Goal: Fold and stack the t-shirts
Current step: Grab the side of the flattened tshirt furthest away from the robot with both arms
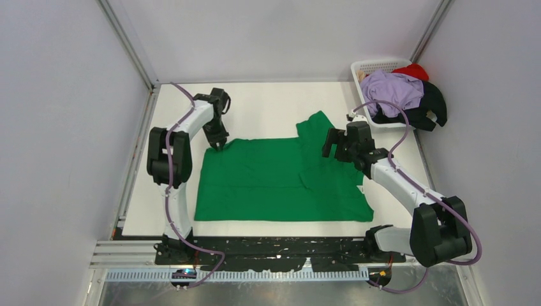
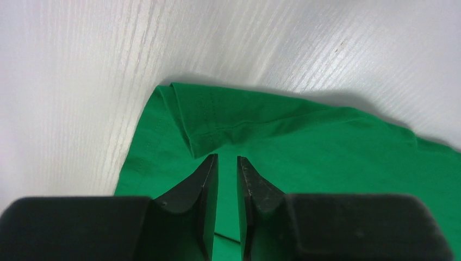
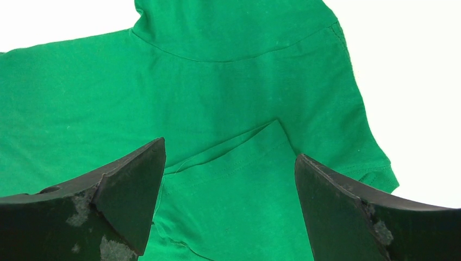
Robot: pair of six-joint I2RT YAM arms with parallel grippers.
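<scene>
A bright green t-shirt (image 1: 281, 178) lies partly folded in the middle of the table. My left gripper (image 1: 219, 145) is down at its far left corner. In the left wrist view the fingertips (image 2: 209, 163) stand a narrow gap apart over the cloth (image 2: 326, 152), just short of a folded-over corner, and nothing shows pinched between them (image 2: 227, 157). My right gripper (image 1: 336, 148) hovers over the shirt's right side, near the sleeve. Its jaws are wide open and empty (image 3: 229, 149) above the green cloth (image 3: 217, 81). Lilac (image 1: 395, 89), black (image 1: 429, 109) and red (image 1: 415, 70) shirts are piled in the basket.
A white lattice basket (image 1: 367, 65) stands at the far right corner of the table, with shirts spilling over its right side. Metal frame posts and grey walls enclose the white tabletop (image 1: 268, 102). The arm bases sit at the near edge.
</scene>
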